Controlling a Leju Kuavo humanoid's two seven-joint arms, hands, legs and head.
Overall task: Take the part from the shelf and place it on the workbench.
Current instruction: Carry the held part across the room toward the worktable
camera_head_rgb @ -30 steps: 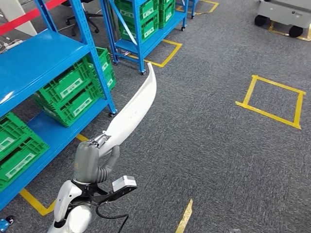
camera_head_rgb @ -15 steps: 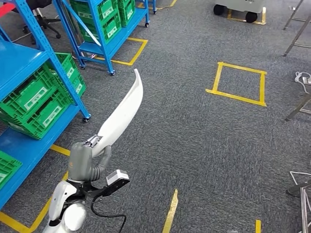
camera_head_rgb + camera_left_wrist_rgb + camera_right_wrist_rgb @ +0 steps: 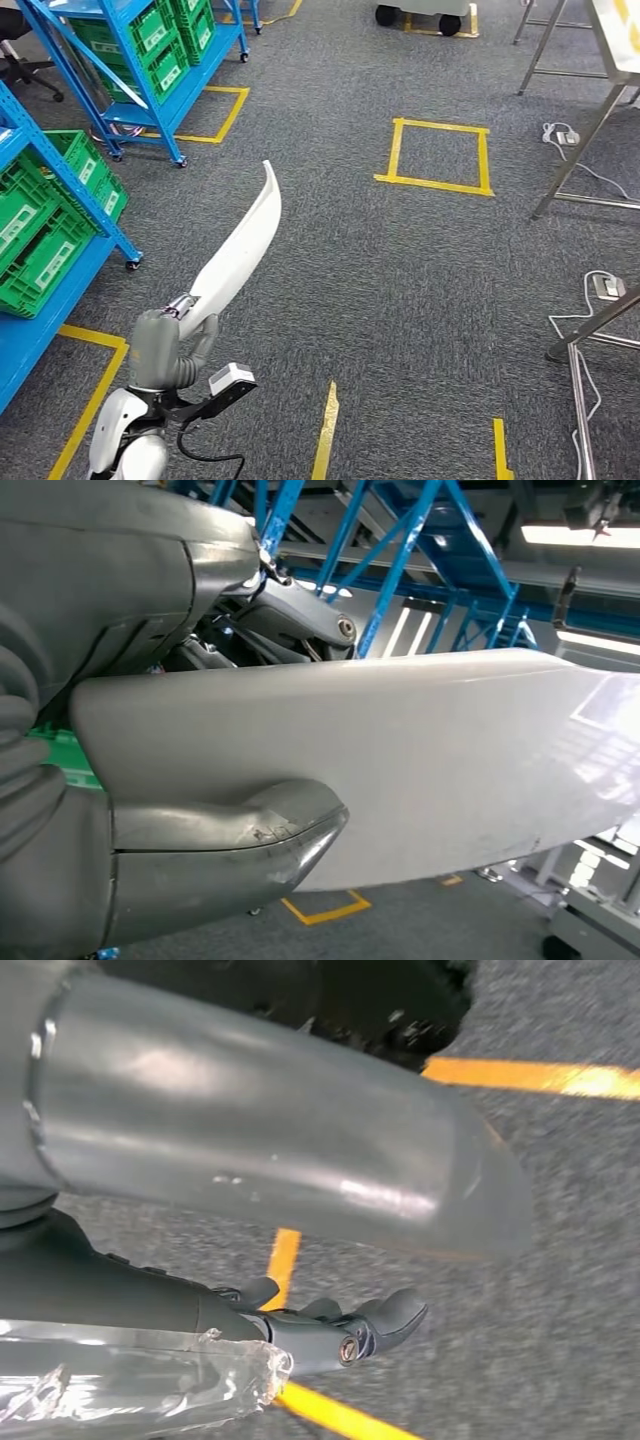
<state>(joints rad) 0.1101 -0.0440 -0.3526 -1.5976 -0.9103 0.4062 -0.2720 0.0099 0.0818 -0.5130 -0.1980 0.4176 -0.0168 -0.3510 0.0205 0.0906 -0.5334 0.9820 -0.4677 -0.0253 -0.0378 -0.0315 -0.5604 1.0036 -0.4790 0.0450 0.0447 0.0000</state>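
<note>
Shelves point(image 3: 45, 230) have slid toward the left edge since 1 s ago as the camera turned. Left hand point(image 3: 162, 345) grips the white part's point(image 3: 238, 245) lower end, thumb beneath, above grey carpet point(image 3: 392, 300). Right hand's point(image 3: 249, 1150) fingers point(image 3: 377, 1320) hang loosely extended, holding nothing.

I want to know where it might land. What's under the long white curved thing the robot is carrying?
Under the long white curved plastic part, held in the left hand, lies grey carpet floor. The strip of carpet directly beneath it is hidden.
</note>
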